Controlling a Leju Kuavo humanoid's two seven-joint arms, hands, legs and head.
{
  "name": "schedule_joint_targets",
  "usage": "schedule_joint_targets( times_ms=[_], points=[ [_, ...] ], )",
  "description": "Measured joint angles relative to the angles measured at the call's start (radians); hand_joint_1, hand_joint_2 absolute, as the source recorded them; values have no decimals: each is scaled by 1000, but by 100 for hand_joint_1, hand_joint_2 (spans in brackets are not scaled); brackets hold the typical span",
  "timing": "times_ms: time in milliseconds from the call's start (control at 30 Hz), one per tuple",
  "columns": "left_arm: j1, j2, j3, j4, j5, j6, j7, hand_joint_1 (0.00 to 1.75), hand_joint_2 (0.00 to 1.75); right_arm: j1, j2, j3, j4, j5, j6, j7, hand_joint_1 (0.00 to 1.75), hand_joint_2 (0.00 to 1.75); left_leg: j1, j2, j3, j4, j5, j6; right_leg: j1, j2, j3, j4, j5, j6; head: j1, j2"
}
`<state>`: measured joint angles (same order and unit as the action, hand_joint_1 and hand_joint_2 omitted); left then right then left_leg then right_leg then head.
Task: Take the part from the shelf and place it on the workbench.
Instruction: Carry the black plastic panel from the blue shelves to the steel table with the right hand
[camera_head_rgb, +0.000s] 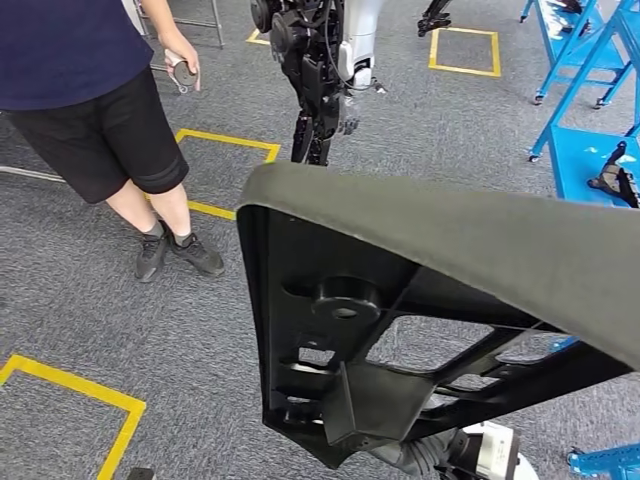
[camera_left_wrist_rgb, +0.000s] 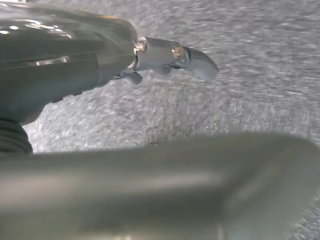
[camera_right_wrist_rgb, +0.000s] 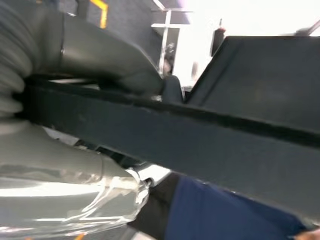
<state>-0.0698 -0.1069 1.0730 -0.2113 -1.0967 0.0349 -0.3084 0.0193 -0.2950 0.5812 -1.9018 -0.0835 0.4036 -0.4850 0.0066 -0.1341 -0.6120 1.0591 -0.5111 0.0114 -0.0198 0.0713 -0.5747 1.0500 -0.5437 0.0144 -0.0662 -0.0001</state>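
Observation:
A big black part (camera_head_rgb: 453, 240), a curved shell with ribs and a round boss on its underside, hangs tilted close in front of me in the head view. My right hand (camera_head_rgb: 423, 458) holds it from below at its lower edge. In the right wrist view that hand (camera_right_wrist_rgb: 94, 55) grips a dark bar of the part (camera_right_wrist_rgb: 226, 145), thumb on one side and fingers on the other. My left hand (camera_left_wrist_rgb: 113, 55) hangs over grey carpet, holding nothing, with a finger stretched out and apart from the thumb.
A person (camera_head_rgb: 90, 90) in a dark blue shirt and black shorts stands at the left, holding a small device. Another robot (camera_head_rgb: 324, 60) stands at the back. Blue racks (camera_head_rgb: 596, 150) line the right. Yellow tape (camera_head_rgb: 75, 390) marks the carpet.

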Motion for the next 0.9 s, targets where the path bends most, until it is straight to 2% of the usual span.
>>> schedule_joint_targets(
  times_ms=[33,67,133,167,200,233,267,300,367,433,500,533,600,633,667,700,733,767,800,833,867,900],
  points=[
    [2,3,0,0,0,0,0,0,0,-6,3,1,1,0,1,-1,175,175,-1,13,-4,9,-8,-5,-1,-14,4,-4,0,-6,0,0],
    [1,5,0,0,1,0,0,0,0,-10,6,2,1,0,1,-3,175,175,-3,36,-16,34,-24,-10,-2,-30,8,-8,1,-11,0,0],
    [-3,11,0,0,0,0,-2,0,0,-16,8,4,5,-1,1,-10,175,175,-3,93,-66,137,-77,-18,-1,-64,15,-10,-3,-20,0,0],
    [-5,14,0,0,0,0,-5,0,0,-19,8,6,8,-2,-1,-14,175,175,-2,107,-96,196,-99,-22,0,-81,17,-10,-6,-21,0,0],
    [-4,16,0,0,-1,0,-7,0,0,-21,8,8,11,-4,-3,-18,175,175,1,114,-118,237,-109,-25,0,-97,19,-10,-9,-21,0,0],
    [-3,17,0,0,-3,0,-9,0,0,-23,8,10,14,-5,-5,-21,175,175,3,118,-124,247,-101,-27,0,-112,22,-10,-12,-20,0,0],
    [-2,18,0,0,-4,0,-10,0,0,-24,8,11,16,-6,-7,-24,175,175,4,123,-110,218,-76,-28,0,-127,26,-10,-16,-18,0,0],
    [-3,19,0,0,-5,1,-10,0,0,-24,8,13,17,-7,-9,-27,175,175,5,134,-80,158,-41,-27,0,-140,32,-10,-21,-16,0,0],
    [-8,20,0,0,-6,3,-9,0,0,-24,8,15,18,-8,-16,-31,175,175,-2,178,-21,43,4,-19,2,-163,43,-10,-30,-8,0,0],
    [-14,23,0,0,-6,4,-7,0,0,-24,8,19,19,-8,-22,-34,175,175,-14,203,-3,5,6,-5,5,-182,50,-11,-37,1,0,0],
    [-15,27,0,0,-6,4,-4,0,0,-25,9,22,20,-8,-25,-36,175,175,-17,187,-2,-1,6,8,3,-193,59,-14,-43,12,0,0],
    [-15,28,0,0,-6,4,-3,0,0,-25,9,23,20,-8,-25,-37,175,175,-15,177,1,-5,7,14,1,-178,62,-9,-50,17,0,0],
    [-20,30,0,0,-5,6,-2,0,0,-23,8,24,21,-8,-25,-40,175,175,-9,159,6,-11,9,26,-2,-122,36,53,-90,21,1,0],
    [-23,31,0,0,-5,8,-1,0,0,-21,8,24,22,-8,-25,-41,175,175,-8,148,7,-12,8,29,-2,-96,6,112,-118,20,2,0],
    [-26,31,0,0,-4,8,-1,0,0,-19,7,25,25,-8,-25,-41,175,175,-8,136,7,-11,8,32,-1,-85,-32,180,-145,19,2,0],
    [-27,31,0,0,-4,8,0,0,0,-16,6,26,27,-8,-25,-41,175,175,-9,124,7,-11,7,33,-1,-80,-65,233,-158,19,2,0],
    [-27,30,0,0,-4,8,2,0,0,-15,6,27,30,-8,-25,-41,175,175,-9,110,9,-11,7,34,0,-78,-86,258,-153,19,2,0],
    [-26,30,0,0,-5,8,3,0,0,-14,6,27,32,-8,-24,-41,175,175,-9,96,11,-11,6,33,0,-76,-88,245,-126,18,2,0],
    [-26,28,0,0,-6,8,4,0,0,-14,5,28,33,-8,-24,-41,175,175,-8,81,15,-10,4,32,-1,-70,-73,193,-83,17,2,0],
    [-26,25,-1,0,-8,7,5,0,0,-14,5,28,34,-8,-24,-41,175,175,-7,67,17,-10,2,29,-2,-51,-49,128,-42,15,2,0],
    [-28,22,-2,0,-12,6,6,0,0,-14,5,29,35,-8,-24,-41,175,175,-7,52,18,-7,0,26,-4,-25,-26,66,-12,15,2,0],
    [-31,20,-4,0,-15,4,6,0,0,-13,5,30,35,-9,-24,-40,175,175,-6,40,16,-6,-1,21,-6,-4,-11,24,3,14,2,0]
  ],
)
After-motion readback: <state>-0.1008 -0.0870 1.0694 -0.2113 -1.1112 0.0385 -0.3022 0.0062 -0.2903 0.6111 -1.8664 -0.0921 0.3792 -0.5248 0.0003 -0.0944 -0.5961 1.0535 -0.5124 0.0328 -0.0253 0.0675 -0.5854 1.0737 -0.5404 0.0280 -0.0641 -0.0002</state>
